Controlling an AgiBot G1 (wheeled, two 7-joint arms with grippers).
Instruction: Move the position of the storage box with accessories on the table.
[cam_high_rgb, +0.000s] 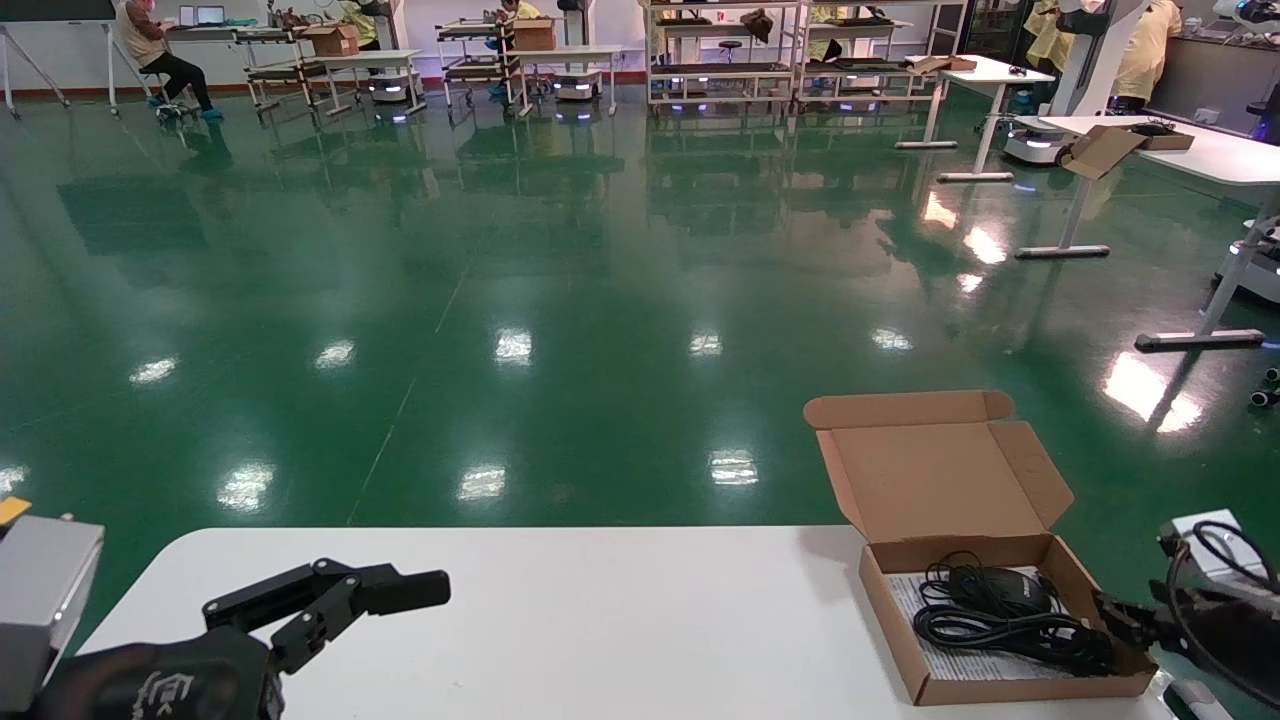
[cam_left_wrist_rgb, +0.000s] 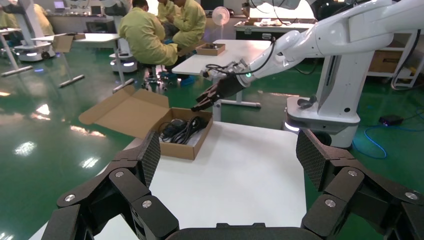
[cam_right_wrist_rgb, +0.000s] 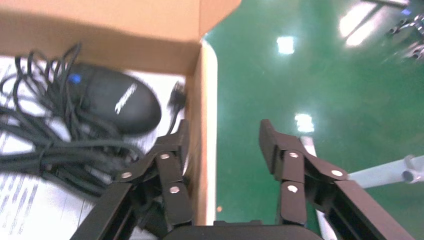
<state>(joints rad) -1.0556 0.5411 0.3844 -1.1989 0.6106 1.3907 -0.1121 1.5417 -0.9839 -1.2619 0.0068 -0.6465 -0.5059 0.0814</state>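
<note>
The storage box (cam_high_rgb: 1040, 688) is a shallow brown cardboard box with its lid flap open. It sits at the right end of the white table (cam_high_rgb: 600, 620). Inside lie a black mouse (cam_high_rgb: 1000, 590), its coiled cable (cam_high_rgb: 1010, 632) and a white leaflet (cam_high_rgb: 955, 662). My right gripper (cam_high_rgb: 1115, 615) is open at the box's right wall. In the right wrist view it (cam_right_wrist_rgb: 223, 131) straddles that wall (cam_right_wrist_rgb: 200, 125), one finger inside by the mouse (cam_right_wrist_rgb: 117, 100), one outside over the floor. My left gripper (cam_high_rgb: 390, 592) is open and empty above the table's left front, which also shows in the left wrist view (cam_left_wrist_rgb: 227, 150).
The box stands close to the table's right edge and far edge, with green floor (cam_high_rgb: 560, 330) beyond. The table's rounded far left corner (cam_high_rgb: 185, 545) is near my left arm. Other white tables (cam_high_rgb: 1200, 150) with cardboard boxes stand far off at the right.
</note>
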